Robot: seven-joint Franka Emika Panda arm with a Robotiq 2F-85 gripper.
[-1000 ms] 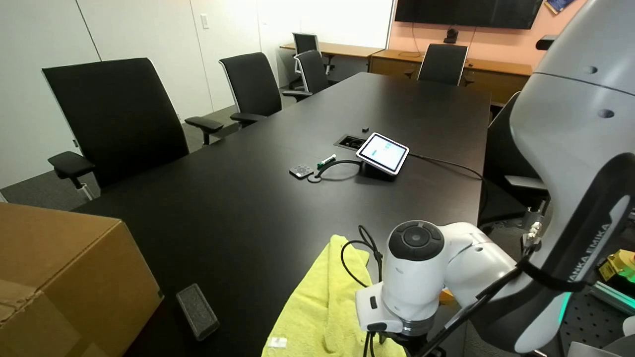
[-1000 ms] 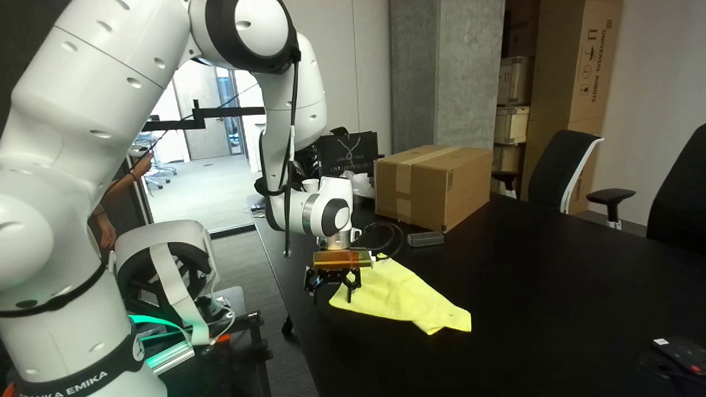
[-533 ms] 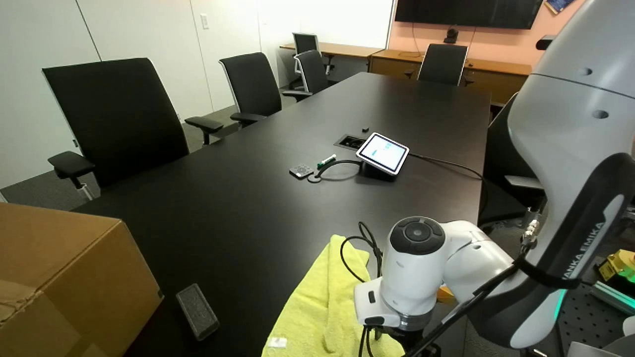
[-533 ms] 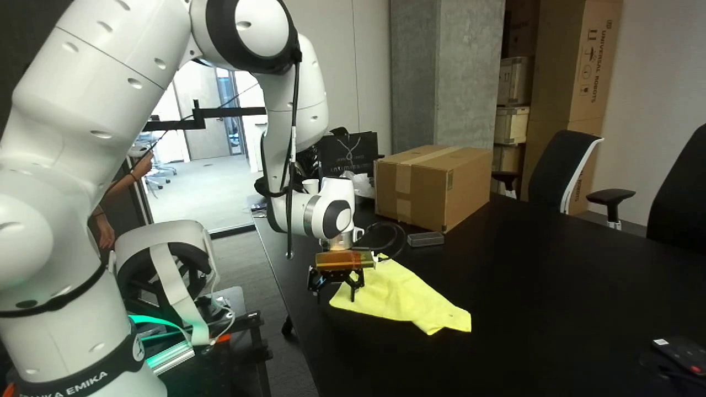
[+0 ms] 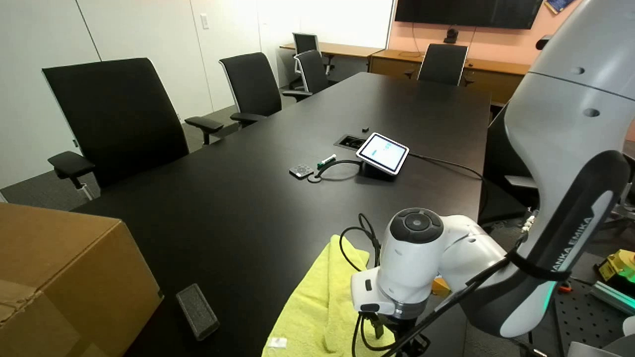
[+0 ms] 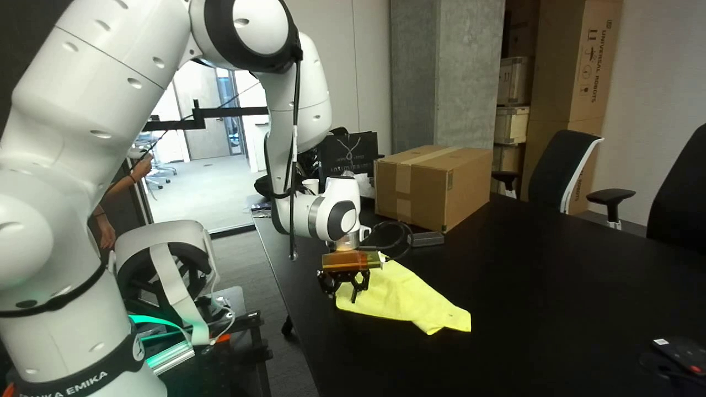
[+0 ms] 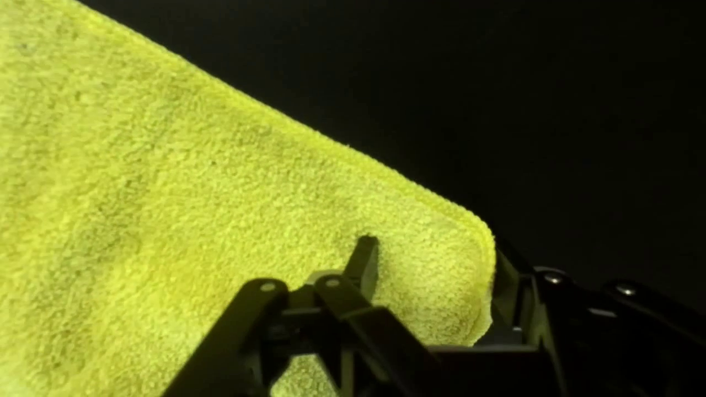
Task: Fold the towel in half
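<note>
The yellow towel [image 6: 405,300] lies wrinkled on the black table, narrowing toward one end. It also shows in an exterior view [image 5: 317,307], with a white tag on it and its near part cut off by the frame edge. My gripper [image 6: 344,300] points down at the towel's corner near the table's edge. In the wrist view the gripper [image 7: 433,241] has its fingers apart. One finger stands over the towel [image 7: 220,182], the other just outside its rounded corner, so the corner lies between them. Whether the fingertips touch cloth or table is unclear.
A cardboard box [image 6: 430,187] and a dark grey eraser-like block [image 5: 197,311] stand on the table [image 6: 540,309] beyond the towel. A tablet on a stand [image 5: 383,153], a marker [image 5: 327,161] and cables lie further along. A black cable loop hangs at my wrist.
My gripper has moved a short way inward from the table's edge, over the towel's corner. Its fingers look closer together than before. The towel's corner appears shifted slightly inward; the rest lies the same.
</note>
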